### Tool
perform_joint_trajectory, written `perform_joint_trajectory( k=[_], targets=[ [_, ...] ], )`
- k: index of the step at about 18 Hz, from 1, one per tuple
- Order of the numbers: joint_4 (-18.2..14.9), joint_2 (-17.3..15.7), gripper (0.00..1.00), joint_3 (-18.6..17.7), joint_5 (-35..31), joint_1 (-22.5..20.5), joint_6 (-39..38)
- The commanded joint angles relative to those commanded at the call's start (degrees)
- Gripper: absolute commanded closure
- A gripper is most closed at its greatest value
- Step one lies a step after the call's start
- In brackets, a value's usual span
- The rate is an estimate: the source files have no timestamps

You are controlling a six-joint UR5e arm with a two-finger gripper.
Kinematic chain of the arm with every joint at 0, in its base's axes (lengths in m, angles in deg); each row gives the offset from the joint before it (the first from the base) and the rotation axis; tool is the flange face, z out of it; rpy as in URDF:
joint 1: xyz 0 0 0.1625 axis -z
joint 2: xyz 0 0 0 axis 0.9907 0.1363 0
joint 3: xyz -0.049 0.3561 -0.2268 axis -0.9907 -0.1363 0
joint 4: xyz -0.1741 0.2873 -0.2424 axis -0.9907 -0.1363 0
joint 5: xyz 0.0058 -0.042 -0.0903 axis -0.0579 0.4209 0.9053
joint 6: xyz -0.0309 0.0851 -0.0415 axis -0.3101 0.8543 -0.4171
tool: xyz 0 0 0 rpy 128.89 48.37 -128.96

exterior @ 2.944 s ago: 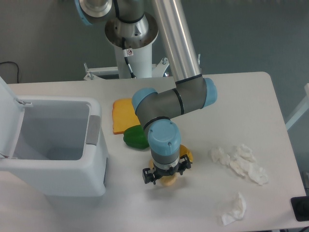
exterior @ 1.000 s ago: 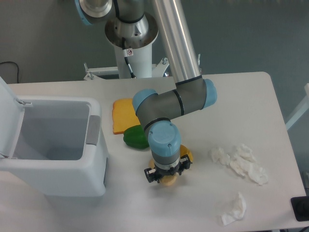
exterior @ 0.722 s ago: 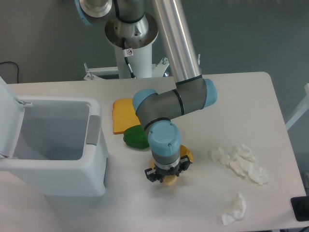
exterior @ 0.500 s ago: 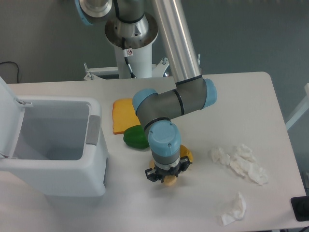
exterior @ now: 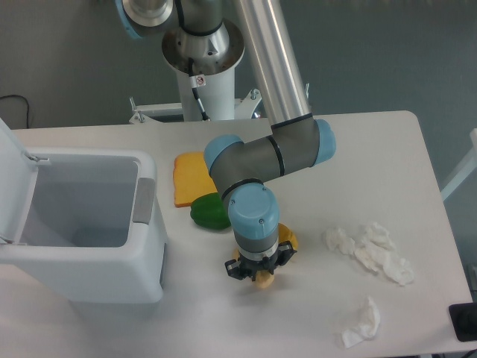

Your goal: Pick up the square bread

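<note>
Green pepper (exterior: 209, 212), yellow piece (exterior: 290, 239) crowd claw (exterior: 256, 271); bread visible between its fingers.

A white open-topped bin (exterior: 86, 224) stood at the left of the white table (exterior: 373, 156). Beside it lay a flat orange toast slice (exterior: 189, 177), touching a green pepper (exterior: 208, 212). Crumpled white tissues (exterior: 370, 250) lay to the right, another (exterior: 360, 322) nearer the front edge.

White table (exterior: 373, 156), bin (exterior: 82, 224), toast (exterior: 188, 177), tissues (exterior: 369, 250)
</note>
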Motion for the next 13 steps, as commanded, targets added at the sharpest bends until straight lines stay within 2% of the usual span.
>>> perform_joint_trajectory(
  k=[4,9,11,13],
  targets=[
    [0.0,-1.2,0.55,0.4,-0.1,0.0,1.5],
    [0.0,-5.2,0.55,2.0,0.0,0.2,5.7],
    [-0.1,-6.4,0.55,3.9,0.3,0.2,6.7],
    [-0.1,-8.2,0.55,4.6,0.4,-0.2,10.9]
  ],
)
